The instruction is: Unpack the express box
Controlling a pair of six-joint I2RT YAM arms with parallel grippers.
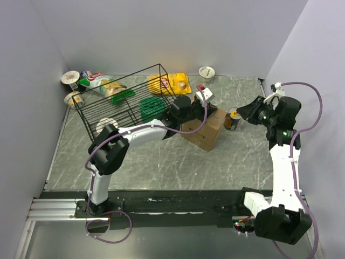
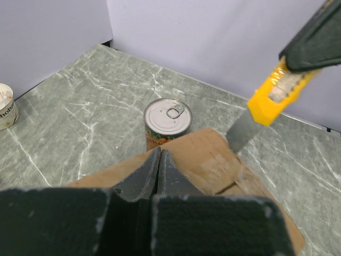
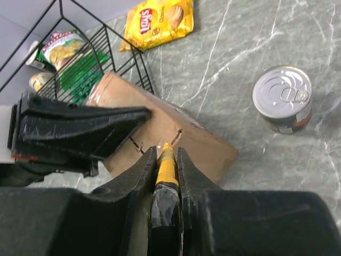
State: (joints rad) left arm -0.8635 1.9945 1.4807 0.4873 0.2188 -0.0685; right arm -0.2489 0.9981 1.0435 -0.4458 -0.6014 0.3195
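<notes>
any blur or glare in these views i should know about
Left wrist: express box top looks smeared beside the knife blade, can lid crisp. Right wrist: right gripper dark, soft. Top external: even light, faint shadows, no strong glare.

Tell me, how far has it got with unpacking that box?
Early on. Done: nothing yet; the box looks closed. In hand: the right tool grips a yellow knife, blade at the box top, while the shut left tool rests on the box. Left: cut it open, fold back the flaps, lift out whatever is inside.
</notes>
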